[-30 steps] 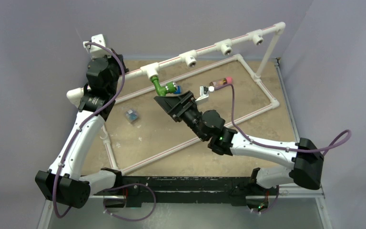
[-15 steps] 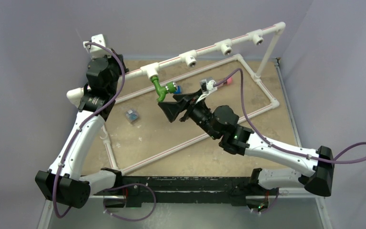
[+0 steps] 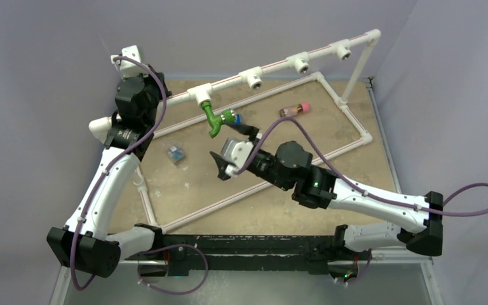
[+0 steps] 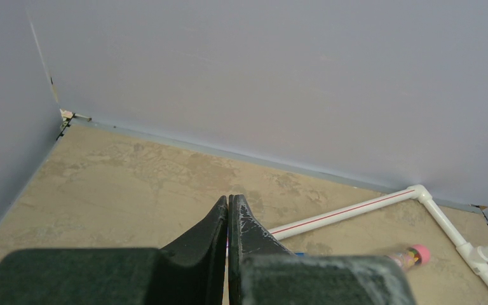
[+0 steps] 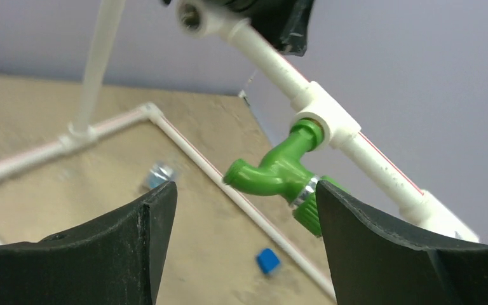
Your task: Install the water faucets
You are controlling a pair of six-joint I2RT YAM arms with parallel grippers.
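Note:
A bright green faucet [image 3: 215, 118] hangs from the leftmost white tee [image 3: 200, 95] of the raised pipe, its spout pointing toward the front. In the right wrist view the faucet [image 5: 278, 171] sits screwed into the tee [image 5: 327, 121]. My right gripper [image 3: 234, 148] is open and empty just in front of the faucet. Its jaws stand wide apart [image 5: 244, 189], with the faucet beyond them and untouched. My left gripper [image 4: 229, 202] is shut and empty, raised at the back left and facing the back wall.
Three open tees [image 3: 252, 78] [image 3: 300, 63] [image 3: 343, 49] follow along the raised pipe. On the board lie a small blue block [image 3: 237, 119], a small blue-clear part [image 3: 176, 154] and a pink-capped tube [image 3: 294, 110]. A white pipe frame [image 3: 356, 121] borders the board.
My right wrist has rolled and drawn back a little from the faucet. The faucet stays in the tee. The left arm has not moved.

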